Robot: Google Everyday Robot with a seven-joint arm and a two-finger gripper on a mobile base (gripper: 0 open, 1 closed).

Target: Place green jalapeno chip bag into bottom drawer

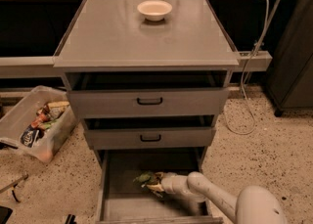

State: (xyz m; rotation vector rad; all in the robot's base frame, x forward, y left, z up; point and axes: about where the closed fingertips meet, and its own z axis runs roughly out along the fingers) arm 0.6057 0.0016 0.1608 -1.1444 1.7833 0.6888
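The bottom drawer [112,203] is pulled out at the foot of the grey cabinet. The green jalapeno chip bag [145,178] is low inside it, near the middle of the tray. My gripper [155,184] reaches in from the lower right on its white arm and is shut on the bag's right end. Whether the bag rests on the drawer floor I cannot tell.
Two shallower drawers with black handles [149,101] sit above, slightly open. A white bowl [154,9] stands on the cabinet top. A clear plastic bin [34,123] of snack packets lies tilted on the floor at left. A cable [249,71] hangs at right.
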